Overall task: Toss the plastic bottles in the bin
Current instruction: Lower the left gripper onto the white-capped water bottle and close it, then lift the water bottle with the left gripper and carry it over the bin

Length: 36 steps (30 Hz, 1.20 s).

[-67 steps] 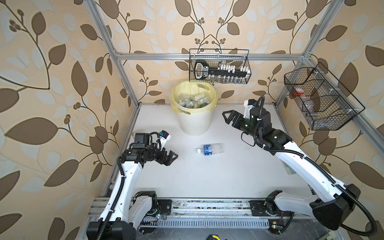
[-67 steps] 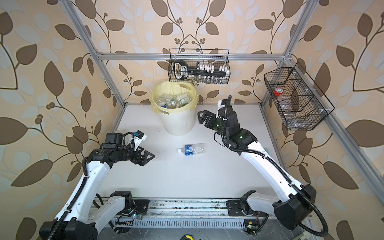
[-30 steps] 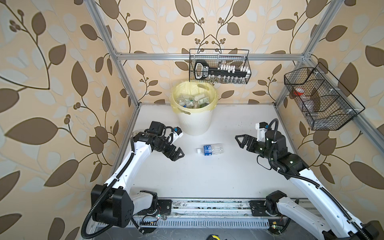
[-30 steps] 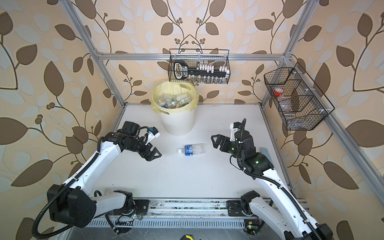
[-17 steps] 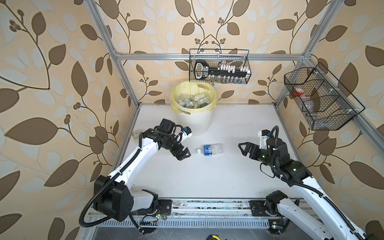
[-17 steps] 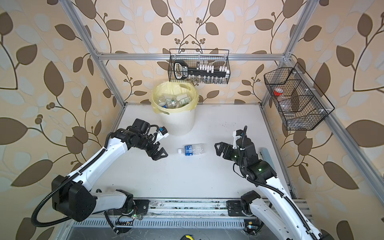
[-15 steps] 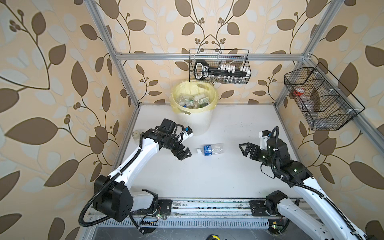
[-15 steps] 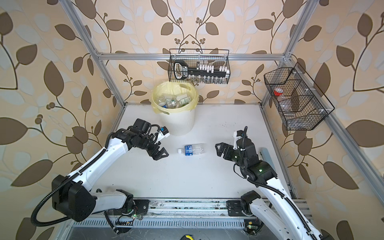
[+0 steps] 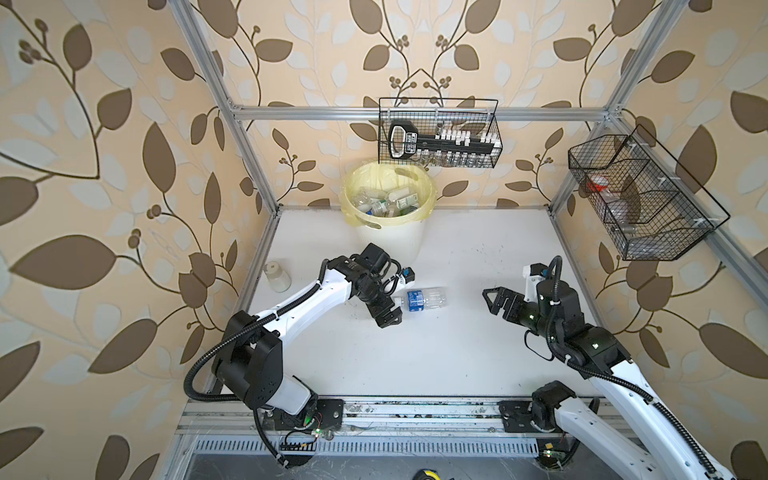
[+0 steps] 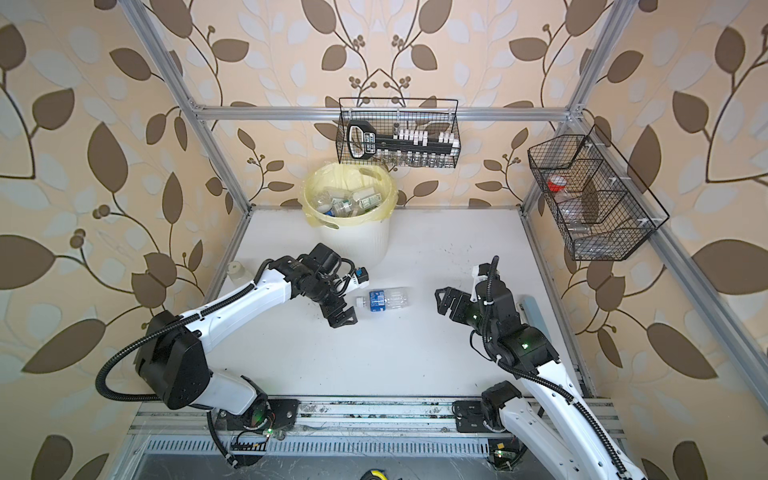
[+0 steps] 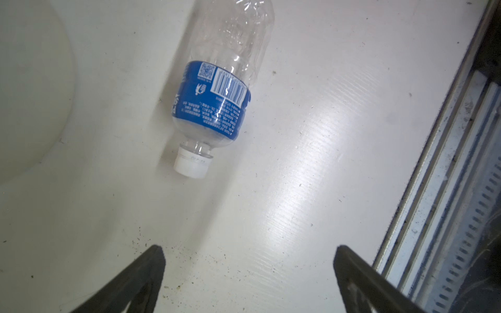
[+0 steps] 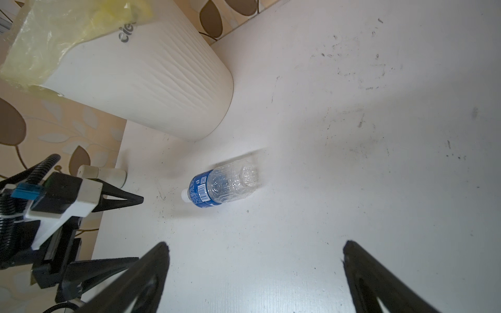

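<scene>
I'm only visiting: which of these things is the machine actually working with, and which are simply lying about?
Part of the job:
- blue-label bottle, lying on the table
- bottles in the bin
- cream bin

Just lying about:
- white jar at the table's left edge
- back wire basket
- side wire basket

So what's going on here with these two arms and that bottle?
A clear plastic bottle with a blue label lies on its side on the white table. The left tool is open right by its cap, not gripping it. The right tool is open and empty, further off. The bin behind already holds several bottles.
</scene>
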Tool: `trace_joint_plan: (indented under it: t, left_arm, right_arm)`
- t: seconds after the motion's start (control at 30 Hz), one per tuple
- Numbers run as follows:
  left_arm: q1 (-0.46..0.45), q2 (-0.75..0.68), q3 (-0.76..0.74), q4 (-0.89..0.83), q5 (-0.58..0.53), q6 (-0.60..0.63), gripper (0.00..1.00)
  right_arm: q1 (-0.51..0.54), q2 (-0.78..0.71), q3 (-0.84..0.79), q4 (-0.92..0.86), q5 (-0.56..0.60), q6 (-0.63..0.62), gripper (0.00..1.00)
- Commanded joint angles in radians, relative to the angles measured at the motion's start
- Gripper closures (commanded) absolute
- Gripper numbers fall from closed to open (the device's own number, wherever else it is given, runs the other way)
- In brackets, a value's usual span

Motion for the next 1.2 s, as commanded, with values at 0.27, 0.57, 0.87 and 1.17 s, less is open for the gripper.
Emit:
trace_joint_plan:
  t: [0.27,0.57,0.87,1.17]
  left_arm:
    - [-0.089,0.108,0.120,0.069,-0.095,0.078,0.01]
    - [-0.162,0.255,0.226,0.059,-0.119,0.106,0.01]
    - [-0.181,0.382,0.271,0.079,-0.137,0.130,0.01]
    - [-0.183,0.443,0.277,0.096,-0.161,0.155,0.01]
  right_arm:
    - [-0.003,-0.018,-0.003,-0.044,0.042,0.007,0.00]
    - [-0.006,-0.039,-0.029,-0.068,0.069,-0.012,0.00]
    - [-0.014,-0.039,-0.069,-0.040,0.052,-0.007,0.00]
    - [-0.024,-0.029,-0.106,-0.007,0.037,-0.005,0.00]
